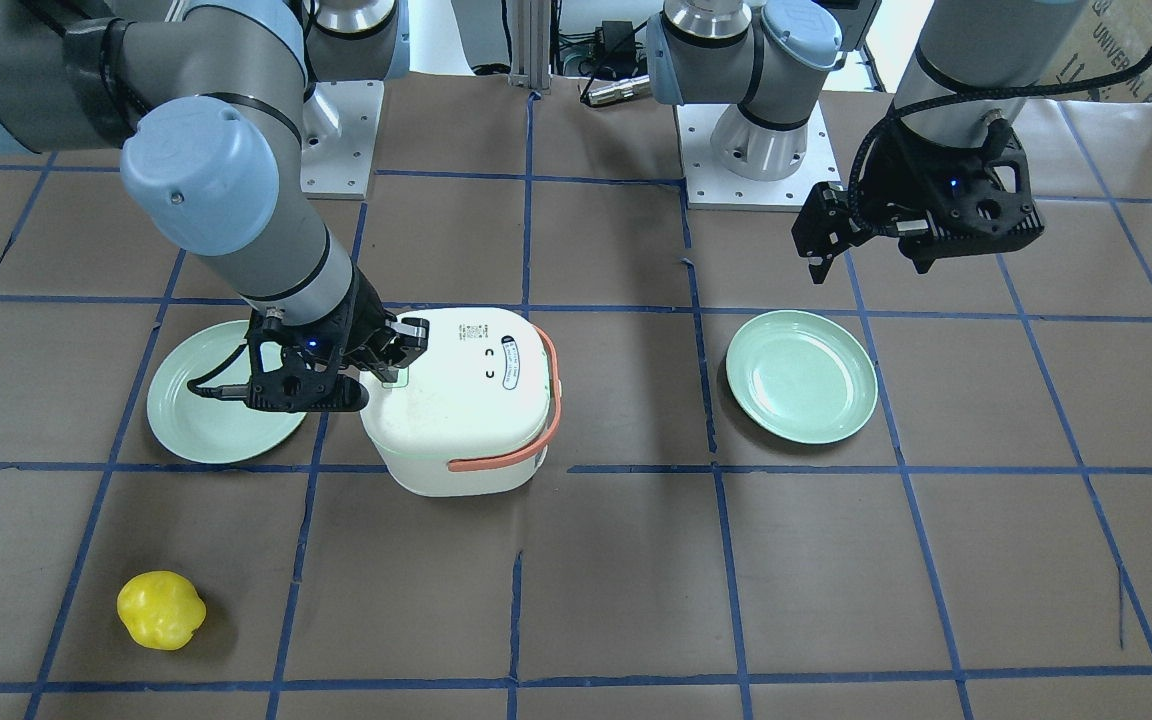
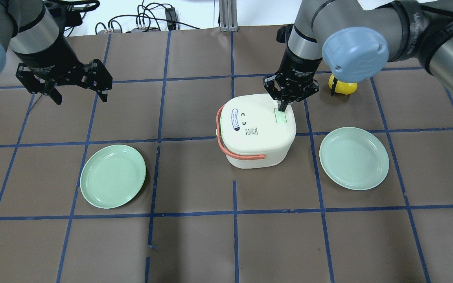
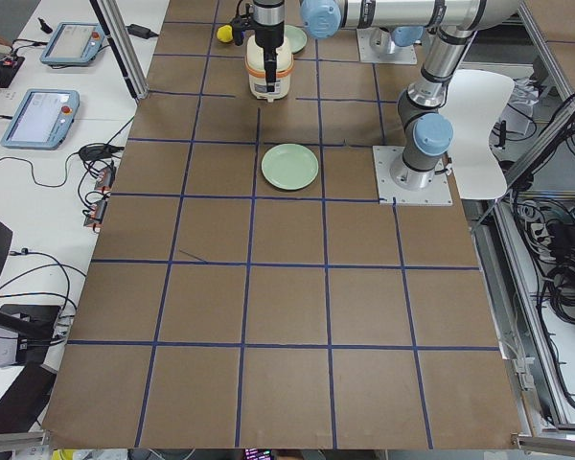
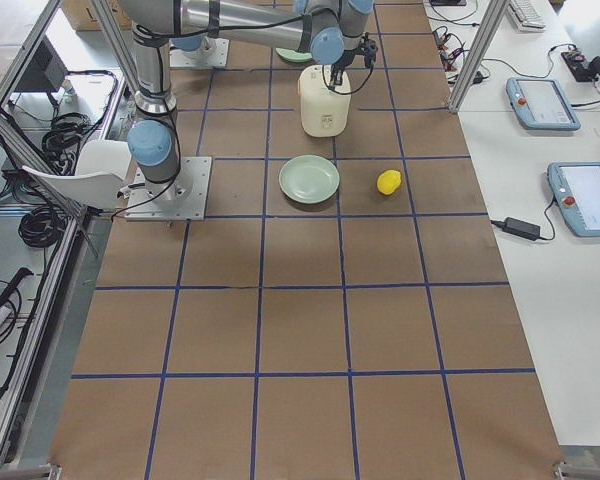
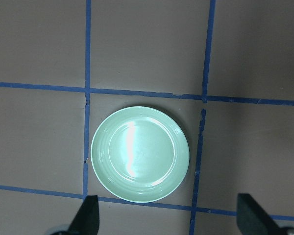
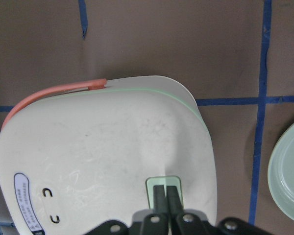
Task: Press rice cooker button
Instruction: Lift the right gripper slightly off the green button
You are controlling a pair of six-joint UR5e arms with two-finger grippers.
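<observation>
Looking down from behind the robot, the overhead view has the white rice cooker near the middle of the table, its orange handle folded to the 8 o'clock side. The right gripper points straight down at the lid, jaws together, with the tips on the pale green button at the lid's 2 o'clock corner. The left gripper hangs well apart at the cooker's 10 o'clock, jaws spread and holding nothing. One green plate lies at the cooker's 8 o'clock and a second plate at its 4 o'clock. A yellow object, perhaps a toy pepper, shows at 1 o'clock, half hidden by the right arm's elbow.

From the front-facing view the scene is mirrored. The right gripper stands at the lid's 9 o'clock edge, over the button.

Both side views show the cooker far off and small, with an arm above it.

The left wrist view shows the first plate on the table, between spread fingertips at 7 and 5 o'clock.

The right wrist view shows two fingers pressed side by side, their tips resting on the button at the frame's 6 o'clock.
</observation>
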